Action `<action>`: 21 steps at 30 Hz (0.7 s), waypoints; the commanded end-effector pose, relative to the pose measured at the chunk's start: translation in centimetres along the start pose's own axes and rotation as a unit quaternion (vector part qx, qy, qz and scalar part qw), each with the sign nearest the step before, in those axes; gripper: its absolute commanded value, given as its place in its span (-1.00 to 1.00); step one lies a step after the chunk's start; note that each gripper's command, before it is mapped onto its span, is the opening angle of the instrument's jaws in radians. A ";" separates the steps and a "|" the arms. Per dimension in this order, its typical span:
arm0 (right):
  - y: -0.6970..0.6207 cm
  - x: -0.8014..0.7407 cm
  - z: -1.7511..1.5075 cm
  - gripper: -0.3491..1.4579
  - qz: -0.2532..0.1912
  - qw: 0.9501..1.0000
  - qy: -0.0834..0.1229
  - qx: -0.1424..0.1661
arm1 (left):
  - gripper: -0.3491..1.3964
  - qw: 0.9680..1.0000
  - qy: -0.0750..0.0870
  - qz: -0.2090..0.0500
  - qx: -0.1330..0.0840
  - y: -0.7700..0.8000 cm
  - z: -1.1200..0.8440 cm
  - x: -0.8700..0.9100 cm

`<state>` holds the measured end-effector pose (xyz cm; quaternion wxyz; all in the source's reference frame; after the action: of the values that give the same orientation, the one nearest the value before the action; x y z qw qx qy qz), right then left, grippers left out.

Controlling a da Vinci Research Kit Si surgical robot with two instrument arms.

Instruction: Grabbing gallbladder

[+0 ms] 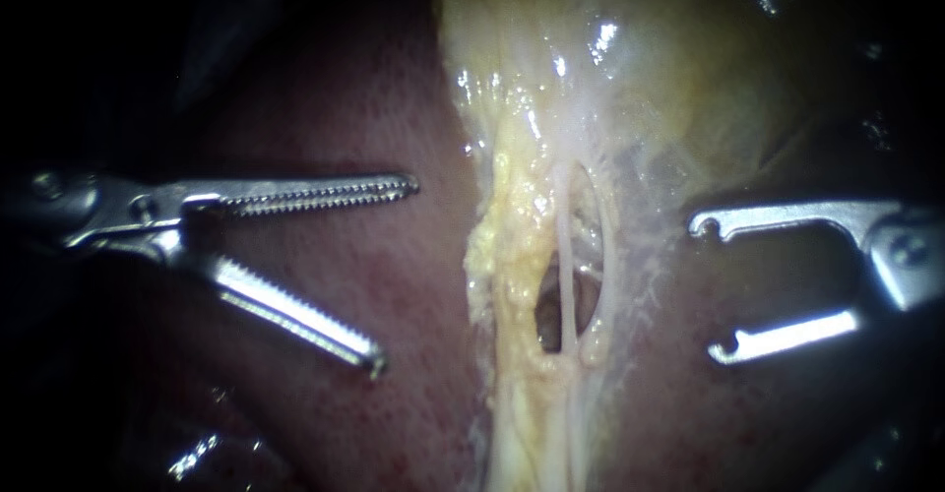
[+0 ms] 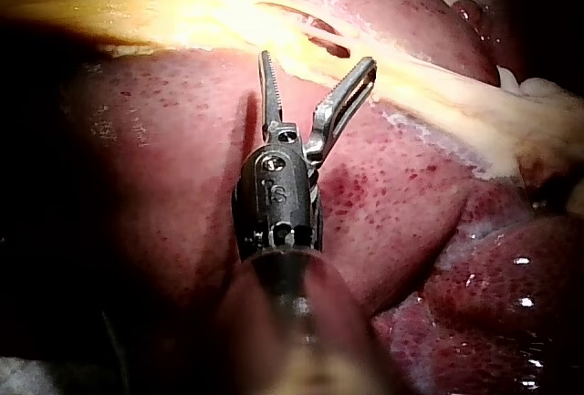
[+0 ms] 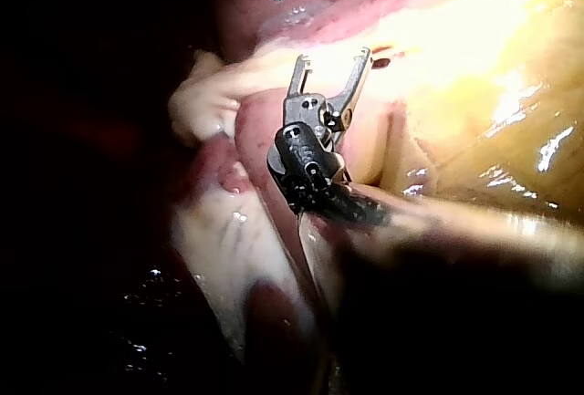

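Two instruments flank the pale band, and neither holds anything. The left instrument (image 1: 394, 274) has its pincer spread wide, with the toothed jaws over the liver (image 1: 295, 118) and well short of the yellow tissue. The right instrument (image 1: 704, 289) is open just as wide, its slotted jaws w/ hooked tips apart from the band's other edge. The gallbladder (image 1: 679, 69) fills the top of the endoscope view, centre to right. It narrows downward into a neck w/ lumpy fat (image 1: 507, 256) and two thin tubes (image 1: 564, 256) crossing a small window.

Watching from beside the rig, I'd say the grab is not yet begun. To do it well, IMO:
- Aim for the body of the sac, up high, not the neck. The tubes look stringy and easy to tear.
- Take a decent fold of wall betw. both jaws, not a nip at the tips.
- Close gently, since the wall looks thin and could leak if pinched hard.
- Keep the tips off the liver, esp. on the left side where the jaws hover right above it.

Textures:
- The sac is wet, glistening and yellow-tan, so prob. slippery.
- The liver is dark red, smooth and finely speckled.
- The fat is granular, and the tubes are whitish and cord-like.
- The jaws are bright steel.
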<state>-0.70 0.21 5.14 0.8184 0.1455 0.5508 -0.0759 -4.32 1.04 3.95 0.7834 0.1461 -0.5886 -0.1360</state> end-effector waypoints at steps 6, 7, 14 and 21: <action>0.00 0.00 0.00 0.00 0.000 1.000 0.000 0.000 | 0.36 1.000 0.000 -0.022 -0.003 0.02 -0.05 -0.02; 0.00 0.00 0.00 0.00 0.000 1.000 0.000 0.000 | 0.35 0.999 0.000 -0.034 -0.006 0.04 -0.05 -0.04; 0.00 0.00 0.00 -0.01 0.000 1.000 0.000 0.000 | 0.19 0.995 0.009 -0.102 -0.014 0.14 0.05 -0.11; 0.01 0.00 0.00 -0.01 0.000 1.000 0.000 0.000 | 0.04 0.988 0.022 -0.150 -0.020 0.21 0.24 -0.14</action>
<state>-0.70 0.21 5.14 0.8183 0.1456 0.5508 -0.0758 -4.61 1.28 3.98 0.7701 0.2220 -0.5369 -0.2635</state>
